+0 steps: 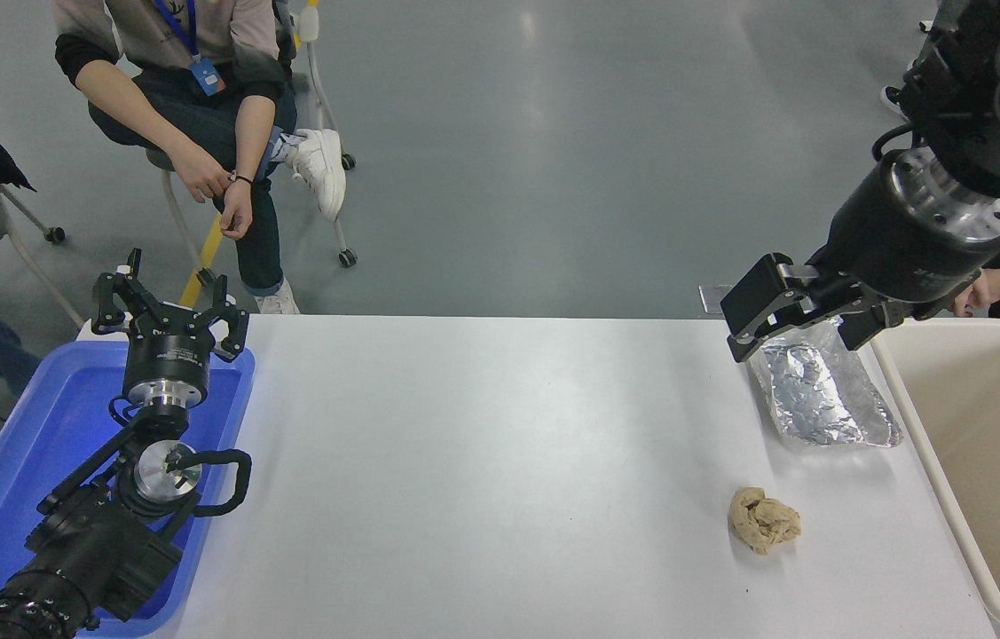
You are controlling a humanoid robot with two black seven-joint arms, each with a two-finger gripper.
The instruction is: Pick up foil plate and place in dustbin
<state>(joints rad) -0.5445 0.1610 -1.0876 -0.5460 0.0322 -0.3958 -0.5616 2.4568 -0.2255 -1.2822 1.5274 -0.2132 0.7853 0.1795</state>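
Observation:
The foil plate [823, 395], crinkled shiny silver, is at the table's far right, just left of the dustbin [917, 417]. My right gripper [806, 335] comes in from the upper right, and its fingers hang open above the plate's far end, which looks narrower there. The plate's near end is at or just above the table; I cannot tell which. The dustbin is a large cream bin with a thick rim at the right edge, and its inside shows nothing. My left gripper [169, 297] is parked open over the blue tray at the lower left.
A crumpled tan paper wad [763, 519] lies on the white table [482, 461] in front of the foil plate. A blue tray [38, 444] sits at the left edge. A person sits at the far left, and a hand [983, 288] shows behind the dustbin.

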